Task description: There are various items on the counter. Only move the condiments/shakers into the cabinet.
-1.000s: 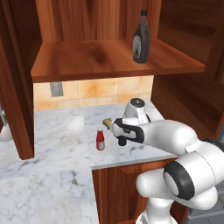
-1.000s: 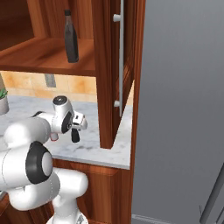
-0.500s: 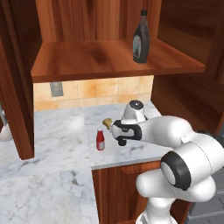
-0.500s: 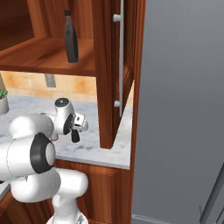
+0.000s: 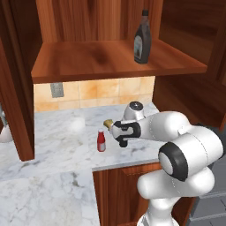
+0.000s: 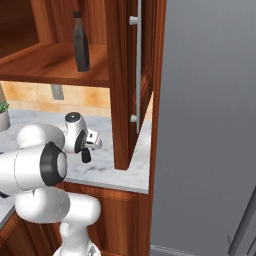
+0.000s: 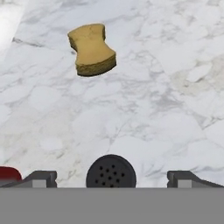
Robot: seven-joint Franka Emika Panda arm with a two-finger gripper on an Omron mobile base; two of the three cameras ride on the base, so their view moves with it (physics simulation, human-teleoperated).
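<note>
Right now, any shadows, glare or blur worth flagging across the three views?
Left base view: soft shading under the cabinet shelf, pale glare patch on the counter. Right base view: evenly lit, flat grey wall. Hand view: sharp; sponge casts a thin shadow; shaker top crisp between the open gripper.

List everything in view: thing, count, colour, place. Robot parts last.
sauce bottle: 1, dark brown, upright on the cabinet shelf
red bottle: 1, red with white cap, upright on the counter
shaker: 1, black, on the counter between the pincer tips
sponge: 1, yellow-brown, on the counter beyond the shaker
cabinet: 1, reddish-brown, above the counter
counter: 1, white-grey marble
outlet: 1, grey, tiled wall
pincer: 1, dark tips, open, low over the shaker
</note>
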